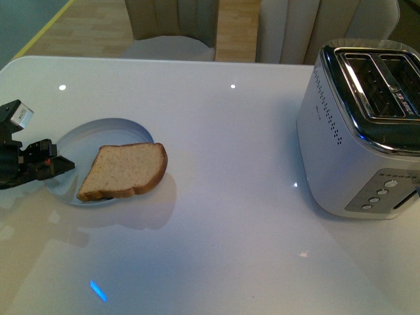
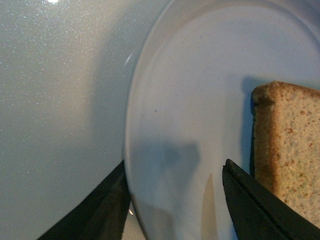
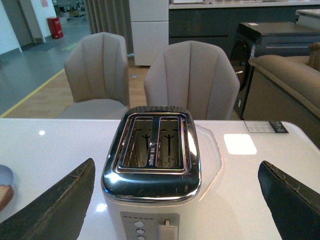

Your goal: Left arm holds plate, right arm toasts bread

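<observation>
On the glossy white table, at about 9 o'clock in the front view, the left gripper reaches in from the edge of the frame and lies low, pointing steeply down, at the near-left rim of the plate. Its wrist camera shows the left gripper with its fingers about half open, one outside the rim and the other over the pale blue floor of the plate, not pinching anything. The bread lies flat on the 4 o'clock half of the plate. Its long axis runs from roughly 8 o'clock to 2 o'clock, with the straight-cut end toward the gripper and the domed end pointing toward 2 o'clock and reaching over the rim. In the left wrist view a crust corner of the bread sits just beside the inner finger, apart from it. Well away at 3 o'clock stands the silver toaster, slots up. The right gripper shows only in its own wrist camera, its dark fingers held wide apart and gripping nothing. Beyond them stands the toaster, both slots empty and the lever and buttons on the face toward the camera. Farthest back, at 12 o'clock past the table edge, stand two beige chairs.
</observation>
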You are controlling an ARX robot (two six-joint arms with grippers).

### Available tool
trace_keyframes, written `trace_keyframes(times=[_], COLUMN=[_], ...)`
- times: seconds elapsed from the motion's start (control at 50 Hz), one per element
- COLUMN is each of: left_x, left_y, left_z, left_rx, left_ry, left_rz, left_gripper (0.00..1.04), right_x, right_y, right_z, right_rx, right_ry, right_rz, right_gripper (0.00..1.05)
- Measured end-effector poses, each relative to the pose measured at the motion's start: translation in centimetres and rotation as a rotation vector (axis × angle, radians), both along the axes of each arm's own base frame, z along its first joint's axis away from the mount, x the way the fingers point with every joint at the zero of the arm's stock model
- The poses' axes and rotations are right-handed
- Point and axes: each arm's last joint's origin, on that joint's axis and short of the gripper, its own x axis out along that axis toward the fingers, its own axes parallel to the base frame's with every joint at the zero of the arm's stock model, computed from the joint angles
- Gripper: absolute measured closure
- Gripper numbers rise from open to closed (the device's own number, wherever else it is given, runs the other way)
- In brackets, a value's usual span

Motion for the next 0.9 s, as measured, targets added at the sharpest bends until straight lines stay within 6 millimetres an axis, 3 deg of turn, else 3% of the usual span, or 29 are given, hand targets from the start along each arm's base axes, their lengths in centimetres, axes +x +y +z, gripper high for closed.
trace_keyframes(times=[0.24,0.601,0.761,0.901], left_x=[-0.3,-1.2,-1.7,-2.5], left_y=[-0.1,0.3,0.8,1.2], left_z=[-0.3,0.3,1.6,4.1], left_rx=[-0.027,-0.088,-0.112,-0.166], left_ry=[0.021,0.019,-0.004,-0.02], left_rz=[0.006,0.053,0.096,0.172], left_gripper=[1.01,1.02,1.02,1.02], right_x=[0.0,0.0,0.0,0.0], right_y=[0.0,0.0,0.0,0.0], right_z=[0.0,0.0,0.0,0.0], right_rx=[0.0,0.0,0.0,0.0], right_ry=[0.0,0.0,0.0,0.0], right_rz=[0.0,0.0,0.0,0.0], right_gripper=[0.09,0.09,0.09,0.09])
